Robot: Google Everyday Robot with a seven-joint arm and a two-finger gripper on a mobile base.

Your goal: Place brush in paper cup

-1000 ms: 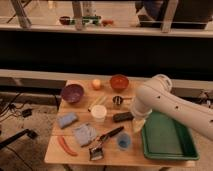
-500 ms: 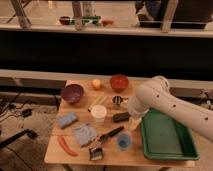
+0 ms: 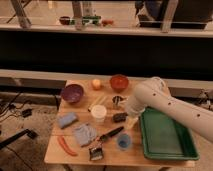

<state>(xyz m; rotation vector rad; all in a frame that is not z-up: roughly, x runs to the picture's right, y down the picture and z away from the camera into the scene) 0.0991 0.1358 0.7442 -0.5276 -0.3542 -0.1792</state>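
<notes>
The brush (image 3: 106,140) lies on the wooden table (image 3: 80,155) near the front, its black handle pointing up-right and its grey bristle head (image 3: 95,153) at the front edge. The off-white paper cup (image 3: 99,114) stands upright at the table's middle, behind the brush. My gripper (image 3: 120,117) hangs from the white arm (image 3: 160,102), just right of the paper cup and above the brush handle's far end. It holds nothing that I can see.
A green tray (image 3: 167,137) sits at the right. A small blue cup (image 3: 124,142) stands beside the brush. A purple bowl (image 3: 72,93), orange bowl (image 3: 119,81), orange fruit (image 3: 96,84), blue cloths (image 3: 85,133), and orange-red stick (image 3: 65,145) are around.
The arm has swung slightly left and lowered, bringing the gripper closer to the paper cup and the brush handle. The objects have not moved.
</notes>
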